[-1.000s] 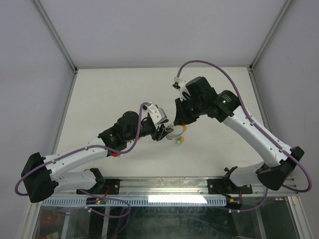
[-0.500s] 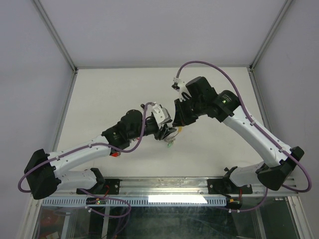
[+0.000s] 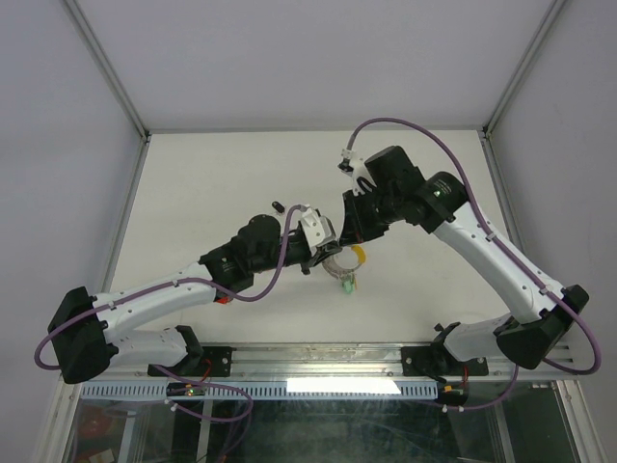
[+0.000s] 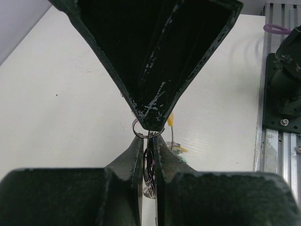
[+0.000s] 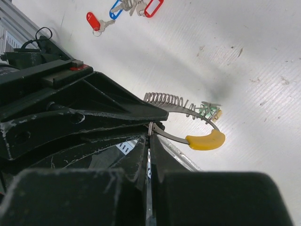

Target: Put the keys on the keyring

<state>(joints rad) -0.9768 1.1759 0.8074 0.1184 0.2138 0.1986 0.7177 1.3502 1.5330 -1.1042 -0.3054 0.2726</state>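
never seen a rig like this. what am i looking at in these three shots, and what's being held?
It is two robot arms bolted at the near edge of a table. The wide shot looks down from above. The other two come from a camera on each wrist, so the dark wedges at the bottom are that arm's own fingers. The right gripper is shut on the thin keyring. The left gripper is closed on the same keyring just below it. The ring's wire loop with a coil spring and yellow sleeve leads off from there. Loose keys with red and blue tags lie further off.

keyring [image 4: 135,132] half hidden, keys [image 5: 129,5] cropped
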